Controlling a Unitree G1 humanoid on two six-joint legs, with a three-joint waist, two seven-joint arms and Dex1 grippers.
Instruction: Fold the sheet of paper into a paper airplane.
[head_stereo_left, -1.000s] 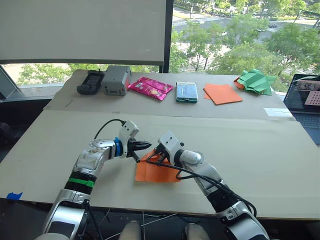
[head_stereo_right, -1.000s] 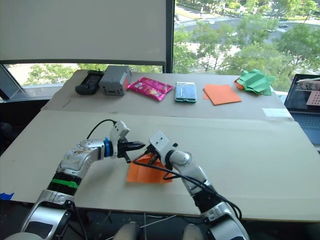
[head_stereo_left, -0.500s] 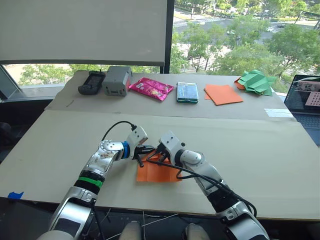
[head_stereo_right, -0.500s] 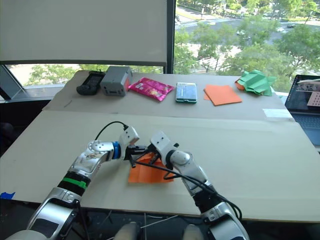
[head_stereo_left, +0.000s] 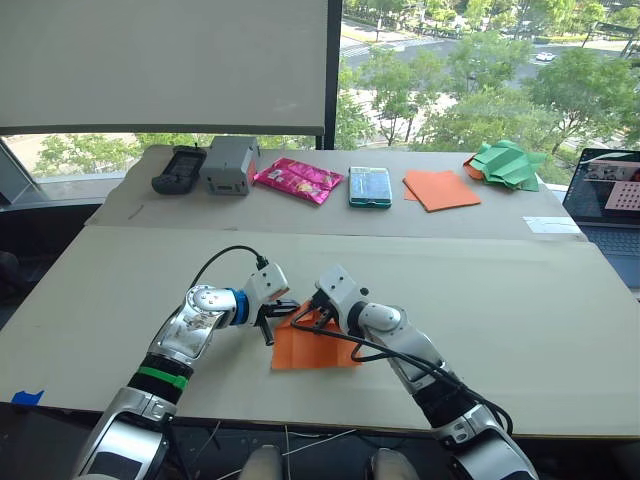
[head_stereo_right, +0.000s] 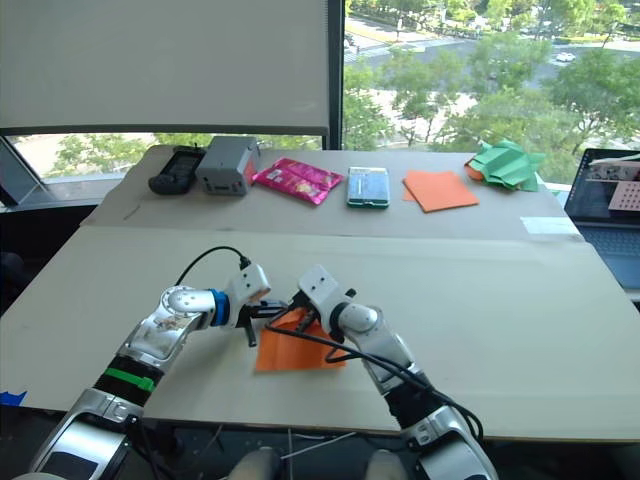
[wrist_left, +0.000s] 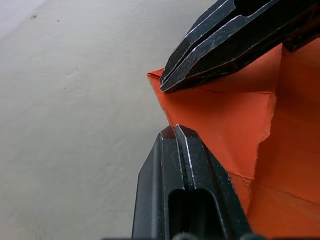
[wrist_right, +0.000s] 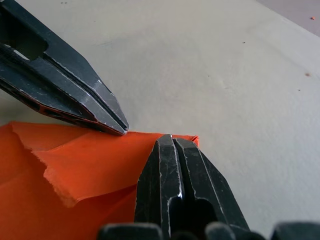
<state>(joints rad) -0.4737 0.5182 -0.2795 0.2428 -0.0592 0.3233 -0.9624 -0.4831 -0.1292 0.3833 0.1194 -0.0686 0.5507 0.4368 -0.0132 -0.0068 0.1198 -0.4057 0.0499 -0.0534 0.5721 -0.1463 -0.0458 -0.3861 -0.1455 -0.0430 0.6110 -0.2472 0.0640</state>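
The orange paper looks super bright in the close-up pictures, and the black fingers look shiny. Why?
In the left wrist view, light from the window catches the fingers' scratched edges as pale streaks, and the sheet of paper glows, darker in the fold. In the right wrist view, the table is evenly lit, with soft shadow under the paper's lifted flap.

A row of things is laid out along the far edge of the pale beige bench (head_stereo_left: 560, 300). From the robot's left, a black handheld device (head_stereo_left: 179, 168) is set just beside a grey box-shaped unit (head_stereo_left: 229, 164). Next come a crinkled pink foil packet (head_stereo_left: 294, 179), a flat teal rectangular pack (head_stereo_left: 370, 186) and smooth orange paper sheets (head_stereo_left: 441, 189). Green crumpled paper (head_stereo_left: 508, 162) is seen further right. An open laptop (head_stereo_left: 603, 196) is placed at the right edge.
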